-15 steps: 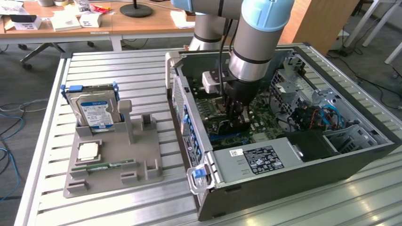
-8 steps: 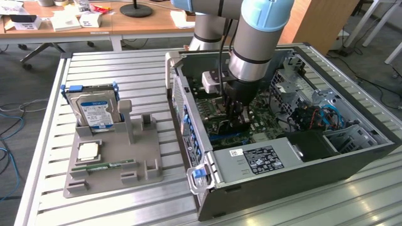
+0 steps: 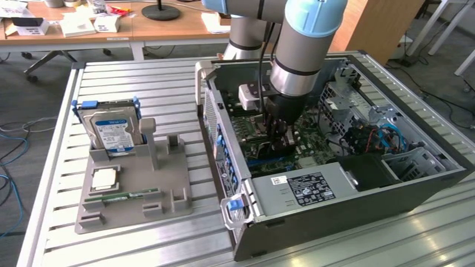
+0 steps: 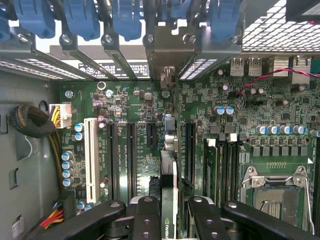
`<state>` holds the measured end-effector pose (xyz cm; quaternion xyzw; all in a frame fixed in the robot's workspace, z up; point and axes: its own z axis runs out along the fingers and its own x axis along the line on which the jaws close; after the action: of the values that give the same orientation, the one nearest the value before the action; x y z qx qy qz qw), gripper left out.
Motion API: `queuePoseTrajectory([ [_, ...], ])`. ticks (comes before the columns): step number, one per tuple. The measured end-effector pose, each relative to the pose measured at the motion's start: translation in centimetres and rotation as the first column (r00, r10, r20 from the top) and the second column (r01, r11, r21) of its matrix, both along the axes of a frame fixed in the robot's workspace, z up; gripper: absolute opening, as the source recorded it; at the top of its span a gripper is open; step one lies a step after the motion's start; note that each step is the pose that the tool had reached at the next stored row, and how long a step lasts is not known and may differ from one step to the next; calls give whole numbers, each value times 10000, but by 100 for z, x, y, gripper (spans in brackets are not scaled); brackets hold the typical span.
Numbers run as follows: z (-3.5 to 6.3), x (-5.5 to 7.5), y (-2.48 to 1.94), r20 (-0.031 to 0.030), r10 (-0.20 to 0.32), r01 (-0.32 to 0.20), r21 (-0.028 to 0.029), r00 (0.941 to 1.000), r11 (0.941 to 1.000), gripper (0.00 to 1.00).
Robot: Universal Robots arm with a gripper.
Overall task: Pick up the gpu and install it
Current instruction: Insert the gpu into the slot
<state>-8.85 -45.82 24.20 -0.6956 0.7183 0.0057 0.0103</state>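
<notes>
The gpu (image 4: 168, 176) shows edge-on in the wrist view, standing upright over the green motherboard (image 4: 142, 102) between two black expansion slots. Its pale metal bracket (image 4: 166, 52) reaches to the case's rear slot openings. My gripper (image 4: 170, 220) is shut on the card, with one black finger (image 4: 146, 216) on each side of it. In the exterior view the gripper (image 3: 281, 143) is down inside the open computer case (image 3: 334, 222), low over the board, and the card beneath it is mostly hidden by the arm.
A grey stand (image 3: 171, 186) on the exterior view's left holds a silver hard drive (image 3: 111, 132), a CPU chip (image 3: 104, 178) and a green RAM stick (image 3: 122, 196). Inside the case are the power supply (image 3: 312, 186), blue slot clips (image 4: 80, 17), a white slot (image 4: 91, 160) and the CPU socket (image 4: 275, 192).
</notes>
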Motion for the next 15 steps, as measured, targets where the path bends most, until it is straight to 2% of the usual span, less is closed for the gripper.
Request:
queuePoseTrajectory([
  [1, 0, 1, -1, 18, -2, 2, -8, 10000, 10000, 26],
  [7, 0, 0, 0, -1, 0, 0, 0, 10000, 10000, 26],
  [8, -1, 1, -1, 15, 0, 0, -8, 10000, 10000, 26],
  [13, -2, -2, 1, -13, -2, 2, 10, 10000, 10000, 26],
  [14, -9, -6, 3, 0, -13, 13, 27, 10000, 10000, 27],
  [15, -8, -5, 3, 7, -12, 12, 20, 10000, 10000, 27],
])
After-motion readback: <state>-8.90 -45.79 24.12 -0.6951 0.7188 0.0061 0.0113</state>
